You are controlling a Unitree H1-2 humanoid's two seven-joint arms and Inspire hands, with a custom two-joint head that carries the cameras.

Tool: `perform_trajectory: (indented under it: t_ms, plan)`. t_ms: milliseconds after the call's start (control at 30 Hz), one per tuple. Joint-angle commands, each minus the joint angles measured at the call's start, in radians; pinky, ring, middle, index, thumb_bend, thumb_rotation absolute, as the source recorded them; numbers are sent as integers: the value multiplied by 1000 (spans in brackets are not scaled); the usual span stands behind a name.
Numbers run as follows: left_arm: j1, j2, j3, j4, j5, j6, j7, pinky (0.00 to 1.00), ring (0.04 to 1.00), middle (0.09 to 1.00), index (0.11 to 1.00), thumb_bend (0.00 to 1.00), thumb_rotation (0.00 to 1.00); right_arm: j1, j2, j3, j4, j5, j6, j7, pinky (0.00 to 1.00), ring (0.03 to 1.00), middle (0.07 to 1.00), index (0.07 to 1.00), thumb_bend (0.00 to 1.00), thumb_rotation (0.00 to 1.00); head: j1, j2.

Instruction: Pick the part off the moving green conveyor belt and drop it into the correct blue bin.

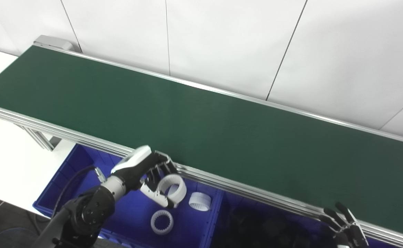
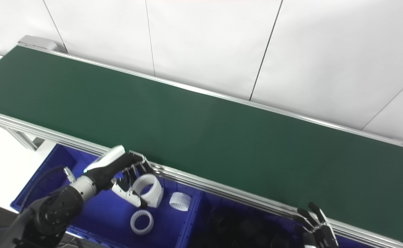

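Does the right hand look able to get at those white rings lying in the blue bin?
Probably not easily: the right hand sits far along the belt, while the white rings lie under the left hand, which holds another ring above them.

Left hand (image 1: 153, 175) clasped — right hand (image 1: 344, 225) splayed

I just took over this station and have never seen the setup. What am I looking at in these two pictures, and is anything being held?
Both pictures come from the robot's head cameras, side by side, looking down. The long green conveyor belt runs across; no part shows on it. Below its near rail sit blue bins. The left hand hangs over the left bin, its fingers closed on a white ring. Two similar white rings already lie in that bin. The right hand waits at the lower right, fingers spread, holding nothing.
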Motion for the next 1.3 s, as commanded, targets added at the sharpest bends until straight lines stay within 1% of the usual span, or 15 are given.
perform_trajectory:
  t_ms: [0,100,167,300,500,667,767,900,967,1100,1167,1200,1233,1267]
  plan:
    - [-16,8,-11,21,8,-54,39,398,424,502,499,501,0,2,-4,-11,-35,15,-48,12,653,724,774,860,608,719,1,-3]
    - [-21,10,-24,58,2,-65,50,381,407,478,501,501,0,0,-1,-15,-34,11,-47,13,652,724,773,862,609,719,3,-3]
    - [-24,15,-34,94,1,-87,62,372,400,467,504,501,0,-2,-2,-14,-31,17,-48,16,653,725,773,861,617,719,4,-3]
    - [-30,18,-60,147,23,-81,72,374,401,472,511,500,0,-8,0,-15,-27,21,-49,17,652,725,773,860,618,713,3,-6]
    - [-42,29,-88,220,41,-125,102,390,411,483,502,501,0,-15,1,-13,-21,16,-49,19,649,724,771,857,620,721,5,-15]
    - [-44,33,-93,210,52,-100,87,386,411,491,513,500,0,-17,1,-13,-18,12,-49,14,654,728,774,856,633,721,5,-16]
    - [-42,36,-94,203,61,-99,90,390,414,497,508,500,0,-17,2,-13,-20,9,-49,13,655,729,775,856,639,720,7,-19]
    - [-38,34,-86,194,51,-105,92,395,422,504,500,500,0,-17,2,-14,-19,14,-49,17,659,734,778,860,618,712,6,-23]
    - [-36,30,-83,181,54,-91,89,399,421,498,509,500,0,-16,2,-15,-17,24,-49,21,659,734,777,860,613,699,4,-25]
    - [-33,36,-96,165,100,-102,105,424,415,499,521,500,0,-16,3,-18,-16,23,-48,25,654,731,777,859,625,699,6,-28]
    - [-33,34,-98,153,121,-88,103,452,424,520,509,499,0,-16,3,-19,-15,23,-48,24,655,732,778,861,624,699,7,-28]
    - [-32,33,-98,145,133,-75,97,488,437,528,498,500,0,-16,3,-18,-14,22,-48,22,655,731,777,860,624,695,7,-29]
    - [-32,31,-98,136,143,-61,90,549,550,534,486,509,0,-15,4,-17,-15,20,-48,19,658,732,777,859,624,694,7,-30]
    - [-31,30,-97,130,149,-51,84,583,605,619,491,511,17,-14,4,-17,-15,19,-49,17,658,732,777,860,624,693,7,-30]
